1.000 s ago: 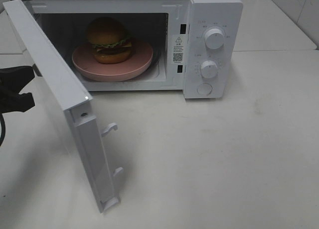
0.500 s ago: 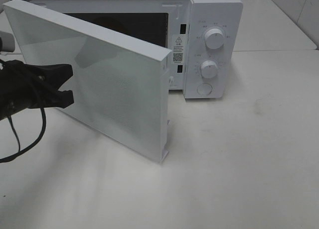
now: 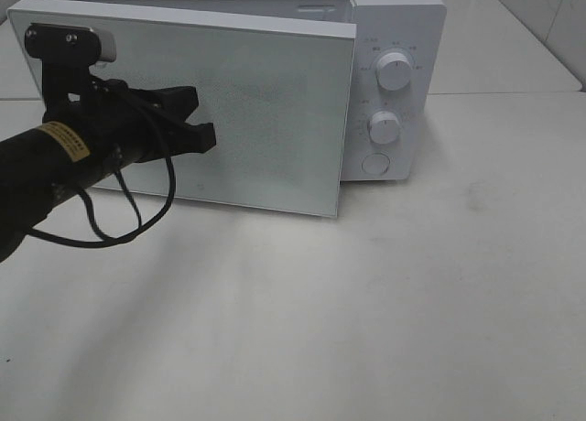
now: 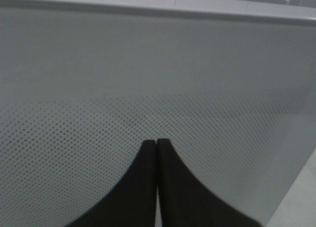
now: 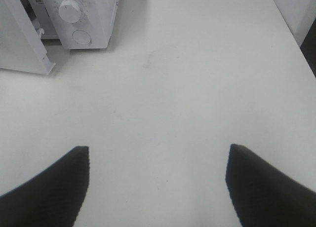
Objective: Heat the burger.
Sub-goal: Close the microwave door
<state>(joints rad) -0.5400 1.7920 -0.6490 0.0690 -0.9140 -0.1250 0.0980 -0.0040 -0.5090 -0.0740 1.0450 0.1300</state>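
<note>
From above, the left gripper (image 3: 203, 117) leans on the microwave door (image 3: 265, 110), which is not yet latched and hides the burger, likely inside, so it should press squarely until the latch catches; its wrist view shows the gripper closed tight against the mesh; the right gripper (image 5: 158, 149) hangs apart and empty over the bench (image 5: 197, 64).

The door (image 3: 265, 119) hides the microwave's (image 3: 403, 23) inside from me. Lettering round its dials (image 3: 394, 71) is too small to read. The fingers (image 5: 256, 187) of my right gripper (image 5: 157, 148) are cut off by the wrist view's edge.
</note>
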